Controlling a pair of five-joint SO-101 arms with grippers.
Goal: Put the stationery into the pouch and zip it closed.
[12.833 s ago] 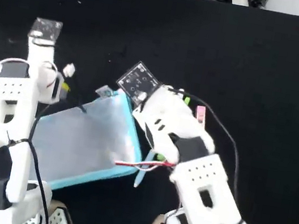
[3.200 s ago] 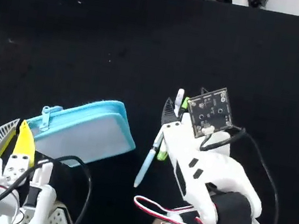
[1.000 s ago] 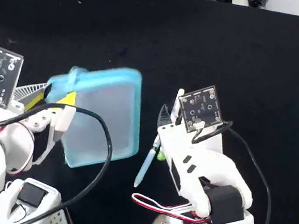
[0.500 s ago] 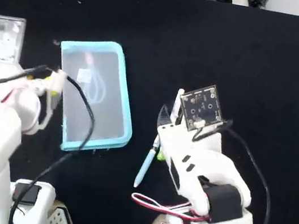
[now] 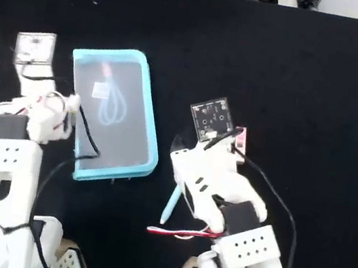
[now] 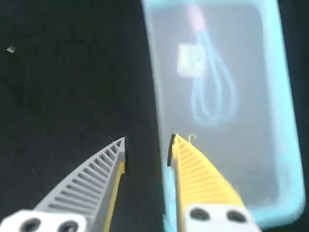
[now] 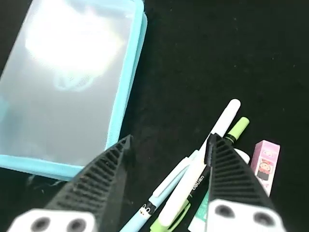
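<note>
Left tool (image 6: 147,140) hangs with fingers apart, the yellow one over the long edge of the pouch (image 5: 116,120), the grey one over bare tabletop (image 5: 279,68). The pouch lies flat, clear face up. A white tag (image 6: 189,60) on a blue cord loop shows through it, but its print is too blurred to read.

Right tool (image 7: 170,140) is spread above the white pen (image 7: 224,118), the blue pen (image 7: 169,186), the green highlighter (image 7: 238,126) and the pink eraser (image 7: 264,164) with its cartoon label.

Earlier the pouch was raised and tilted at the left tool. It now rests on the tabletop, and the right arm has swung over the pens.
</note>
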